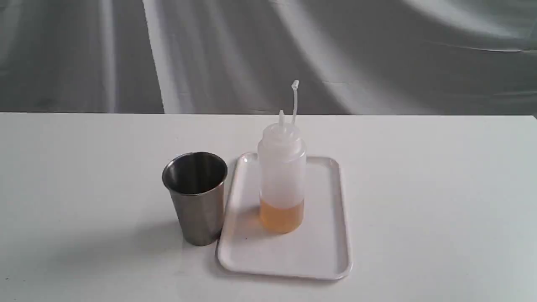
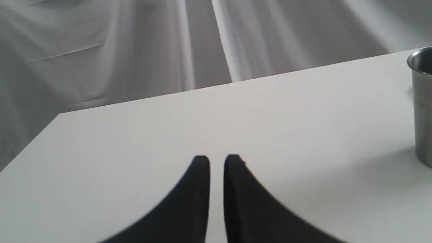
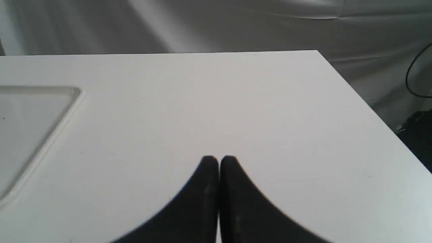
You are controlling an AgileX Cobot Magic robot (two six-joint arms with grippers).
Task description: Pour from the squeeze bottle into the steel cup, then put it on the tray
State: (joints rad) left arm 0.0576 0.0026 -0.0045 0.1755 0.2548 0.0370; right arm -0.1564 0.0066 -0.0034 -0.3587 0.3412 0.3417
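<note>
1. Left wrist view: the left gripper (image 2: 217, 158) had its two black fingers drawn nearly together with only a thin slit between them. It pinched nothing and hung well above the bare white table (image 2: 135, 135).
2. The right wrist view showed the right gripper (image 3: 219, 158) with its fingers pressed together, also empty, above the same tabletop.
3. Inward from the left claw, the steel cup (image 2: 423, 101) stood upright at the edge of that view, well apart from the fingers. Inward from the right claw, one corner of the tray (image 3: 40, 91) lay well apart too.
4. In the exterior view neither arm appeared. The squeeze bottle (image 1: 282, 180) stood upright on the tray, near its middle. The cup sat on the table just beside the tray's left rim, and whether they touched could not be told.
5. The bottle probably handled light, since amber liquid filled only its lower part. Its soft walls would likely give under a pinch, so a gentle hold at mid-body, above the liquid line, seemed best. The nozzle stood uncapped with the strap sticking up, so a hard squeeze could squirt early.
6. The cup looked stiff and smooth. Its narrow base might let it tip if nudged. Whether it held any liquid could not be told.
</note>
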